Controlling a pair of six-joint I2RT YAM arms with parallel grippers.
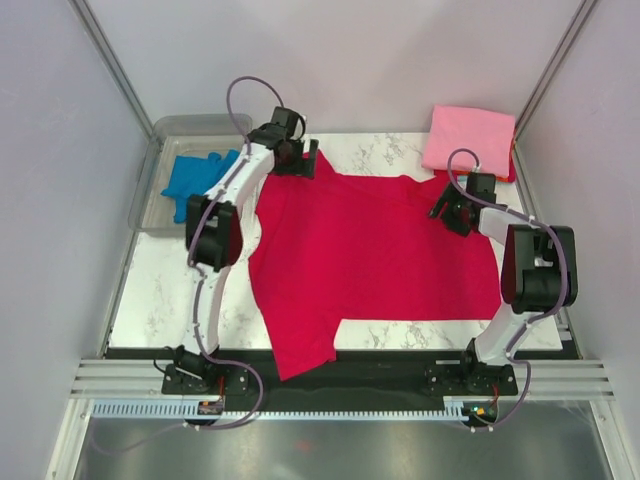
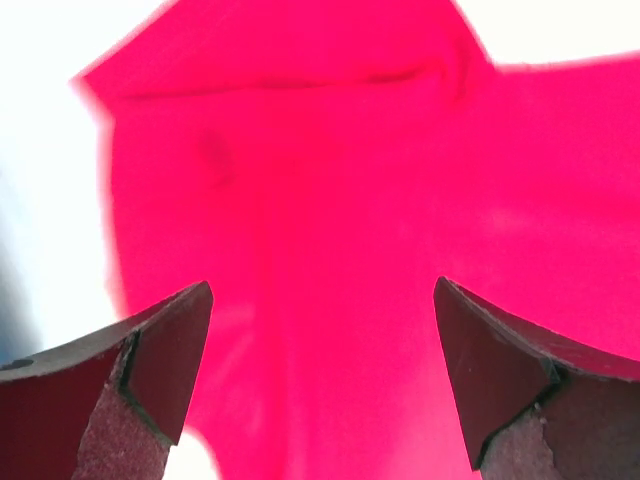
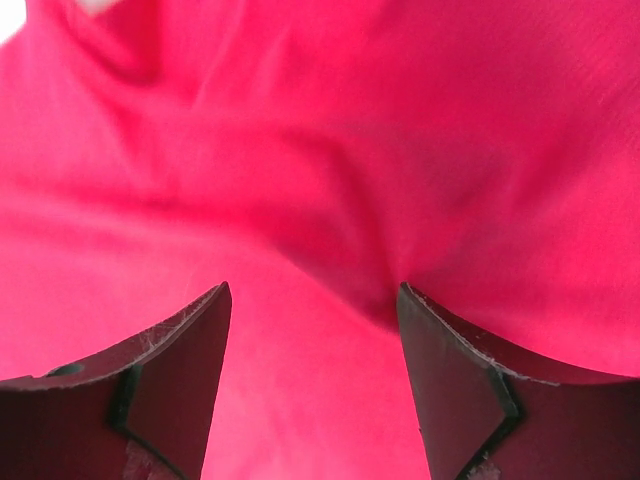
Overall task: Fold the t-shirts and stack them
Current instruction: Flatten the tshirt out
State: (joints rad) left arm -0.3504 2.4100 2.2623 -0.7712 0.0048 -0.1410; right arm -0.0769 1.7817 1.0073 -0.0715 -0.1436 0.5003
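A crimson red t-shirt (image 1: 370,260) lies spread flat across the table, one part hanging over the near edge. My left gripper (image 1: 308,160) is open just above its far left corner; the red cloth (image 2: 330,250) fills the left wrist view. My right gripper (image 1: 443,210) is open over the shirt's far right edge, with folds of red cloth (image 3: 330,200) between the fingers. A bright blue t-shirt (image 1: 195,180) lies crumpled in the clear tub. A folded light pink t-shirt (image 1: 468,138) lies at the far right corner. Orange and teal shirts are out of view.
The clear plastic tub (image 1: 165,135) stands at the far left on the table. Grey walls and metal frame posts close in the workspace. The white marble table (image 1: 160,300) shows bare surface at the near left.
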